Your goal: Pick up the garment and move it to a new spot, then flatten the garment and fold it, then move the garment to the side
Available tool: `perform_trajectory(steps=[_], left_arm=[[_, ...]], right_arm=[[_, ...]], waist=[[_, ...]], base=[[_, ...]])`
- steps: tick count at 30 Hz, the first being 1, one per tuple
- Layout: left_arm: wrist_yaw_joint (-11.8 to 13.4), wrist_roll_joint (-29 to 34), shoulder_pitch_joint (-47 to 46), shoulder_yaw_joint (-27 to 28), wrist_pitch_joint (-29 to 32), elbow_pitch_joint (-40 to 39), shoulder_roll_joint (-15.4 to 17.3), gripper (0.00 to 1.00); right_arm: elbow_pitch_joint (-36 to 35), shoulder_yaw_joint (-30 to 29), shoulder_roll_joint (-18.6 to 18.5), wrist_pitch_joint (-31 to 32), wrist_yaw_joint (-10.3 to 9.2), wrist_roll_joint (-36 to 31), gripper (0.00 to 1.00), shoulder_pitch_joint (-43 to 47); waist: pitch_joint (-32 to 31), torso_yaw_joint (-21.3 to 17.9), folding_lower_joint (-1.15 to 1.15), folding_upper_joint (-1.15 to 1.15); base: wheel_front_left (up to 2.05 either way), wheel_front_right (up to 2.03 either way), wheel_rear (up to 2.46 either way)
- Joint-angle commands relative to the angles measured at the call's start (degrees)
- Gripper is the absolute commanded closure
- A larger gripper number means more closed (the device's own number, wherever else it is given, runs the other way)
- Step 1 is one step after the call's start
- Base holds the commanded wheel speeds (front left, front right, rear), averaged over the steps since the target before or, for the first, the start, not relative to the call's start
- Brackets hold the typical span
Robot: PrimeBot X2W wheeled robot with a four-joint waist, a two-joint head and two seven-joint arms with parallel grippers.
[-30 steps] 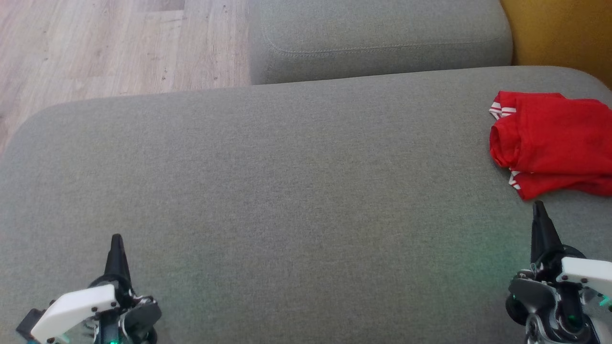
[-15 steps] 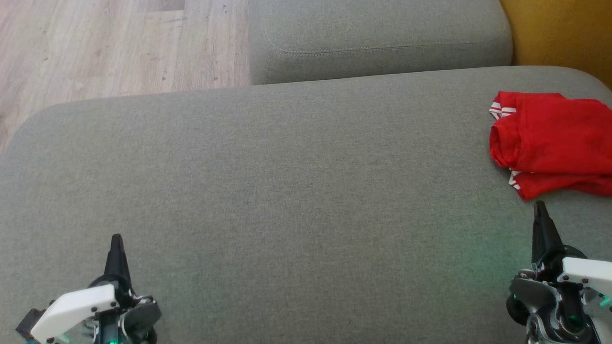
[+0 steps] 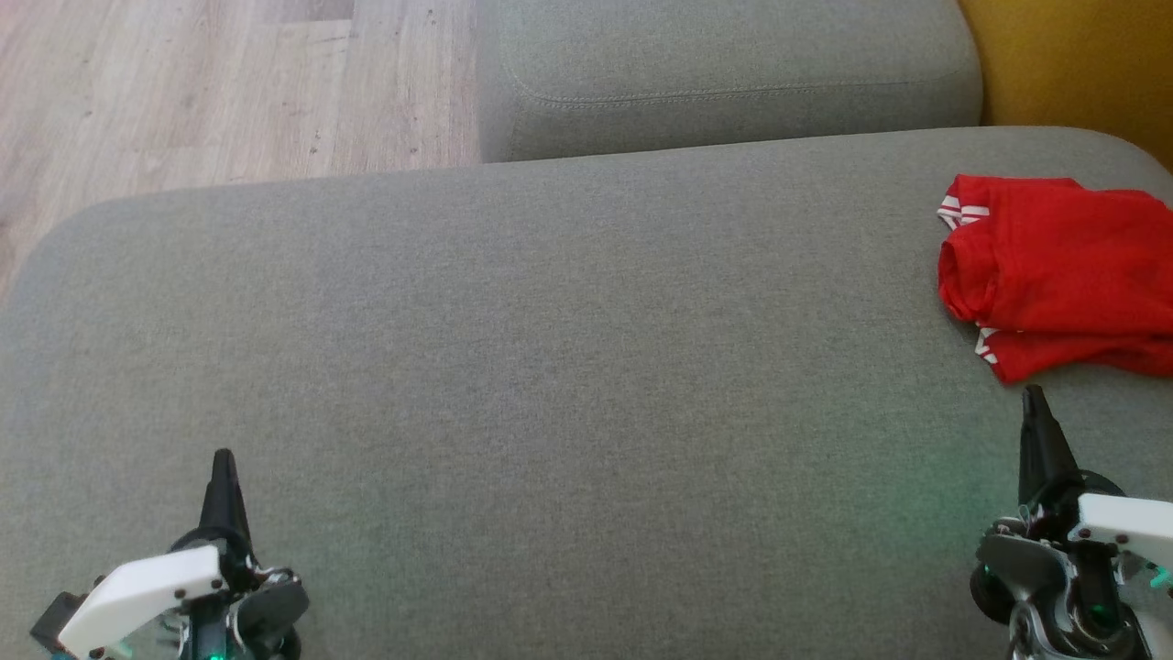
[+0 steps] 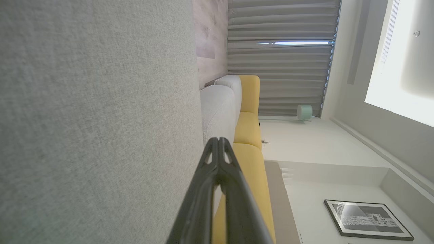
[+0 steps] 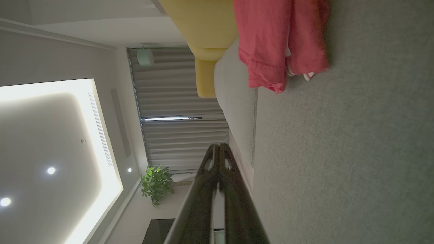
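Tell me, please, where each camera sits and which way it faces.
Head view: on the head, facing down at the cushion; left tool and right tool at the bottom.
Left wrist view: on that wrist, along the left tool, across the cushion toward a yellow sofa.
Right wrist view: on that wrist, along the right tool, toward the red garment.
Head and right wrist views share the garment.

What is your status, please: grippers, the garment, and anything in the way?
Left gripper shut, empty. Right gripper shut, empty, tip just short of red garment. Garment lies at right end of grey cushion. Nothing between them.
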Motion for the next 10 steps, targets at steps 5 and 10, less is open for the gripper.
perform_trajectory(steps=[5,10], left_arm=[[-0.38,0.76,-2.88,2.03,0.34,-1.59,0.31,1.00],[-0.38,0.81,-2.89,2.09,0.38,-1.58,0.27,1.00]], right_arm=[[-1.79,0.93,-0.23,0.30,0.41,-0.47,1.00,-3.05],[-1.79,0.88,-0.20,0.34,0.41,-0.51,1.00,-3.06]], waist=[[0.00,0.00,0.00,0.00],[0.00,0.00,0.00,0.00]], base=[[0.00,0.00,0.00],[0.00,0.00,0.00]])
